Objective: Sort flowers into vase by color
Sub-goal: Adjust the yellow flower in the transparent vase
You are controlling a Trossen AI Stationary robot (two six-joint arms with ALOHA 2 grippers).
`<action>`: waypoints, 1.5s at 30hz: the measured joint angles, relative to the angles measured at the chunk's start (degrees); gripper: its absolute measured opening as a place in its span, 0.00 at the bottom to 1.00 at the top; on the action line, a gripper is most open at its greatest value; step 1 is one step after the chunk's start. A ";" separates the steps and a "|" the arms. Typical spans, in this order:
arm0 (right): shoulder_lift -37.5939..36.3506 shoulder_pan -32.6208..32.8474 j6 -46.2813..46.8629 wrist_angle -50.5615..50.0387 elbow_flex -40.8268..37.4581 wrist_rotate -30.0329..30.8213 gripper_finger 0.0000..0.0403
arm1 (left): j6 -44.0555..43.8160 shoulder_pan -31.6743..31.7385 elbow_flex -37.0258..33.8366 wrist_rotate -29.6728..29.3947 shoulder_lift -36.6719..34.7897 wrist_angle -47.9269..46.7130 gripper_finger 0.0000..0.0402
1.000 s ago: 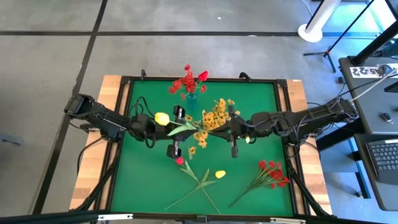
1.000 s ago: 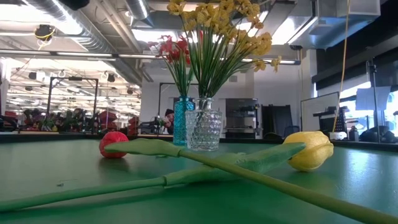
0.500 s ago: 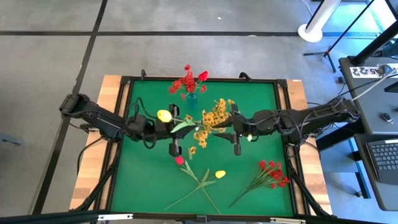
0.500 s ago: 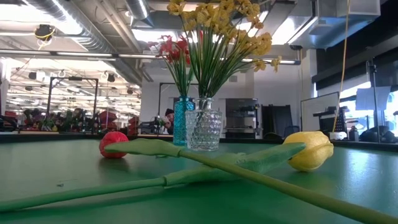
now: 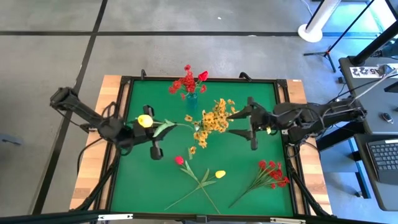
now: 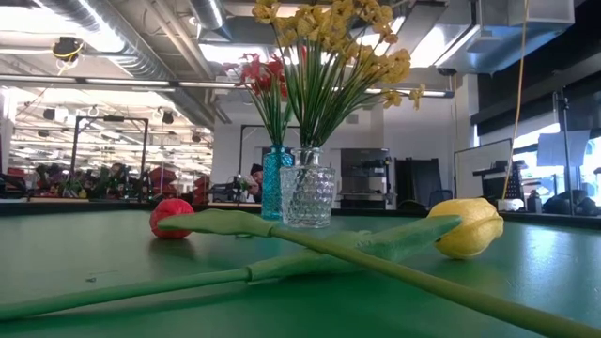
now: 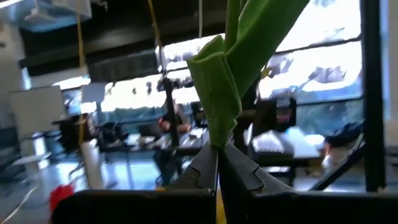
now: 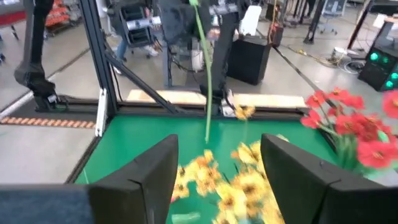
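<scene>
The yellow tulip [image 5: 145, 121] is carried near the left edge of the green table [image 5: 261, 143], its stem [image 7: 233, 68] pinched in the closed left gripper [image 5: 138, 132]; the bloom stands up above it and the leafy stem hangs down toward the clear vase [image 6: 307, 196] of yellow sprigs [image 5: 211, 118] at the table's middle. Judged risk: the long stem may swing or slip in so narrow a pinch and sweep the sprigs, tipping the vase. The blue vase [image 6: 275, 182] with the red sprigs [image 5: 186, 79] stands just beside it toward the far edge, so a misjudged approach could put yellow among red. The right gripper [image 5: 249, 126] hovers nearby with fingers spread and empty; it could foul the incoming stem. A red tulip [image 5: 179, 160], a second yellow tulip [image 5: 219, 174] and a red cluster [image 5: 272, 172] lie unsorted near the front edge.
</scene>
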 joint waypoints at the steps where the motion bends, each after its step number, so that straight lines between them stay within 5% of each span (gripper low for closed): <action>1: -0.72 0.00 -0.03 -0.90 0.00 0.28 0.56 | -0.19 -1.02 0.00 -2.62 -0.85 -2.44 0.00; 5: -4.67 0.00 0.10 -5.21 0.04 4.31 0.55 | -3.03 -3.03 -0.02 -11.43 -1.97 -10.37 0.00; 9: -5.89 -0.02 0.86 -8.12 0.07 7.46 0.55 | -8.04 -0.34 -3.24 -11.38 -1.97 -11.84 0.00; 12: -5.78 -0.04 1.47 -9.81 -0.02 7.91 0.55 | -11.86 3.99 -8.51 -8.96 -1.89 -7.88 0.00; 21: -5.56 -0.04 1.68 -11.45 -0.02 7.98 0.55 | -14.13 16.14 -26.94 9.50 0.41 28.04 0.00; 27: -5.25 -0.04 1.55 -11.02 -0.02 10.03 0.55 | -17.41 20.69 -27.00 17.02 8.09 31.95 0.00; 34: -5.15 -0.04 1.70 -11.46 -0.02 10.36 0.55 | -16.36 23.53 -26.93 19.78 16.91 42.62 0.00; 45: -4.58 -0.04 1.72 -11.67 -0.02 10.34 0.55 | -15.15 25.29 -26.19 20.37 22.70 43.88 0.00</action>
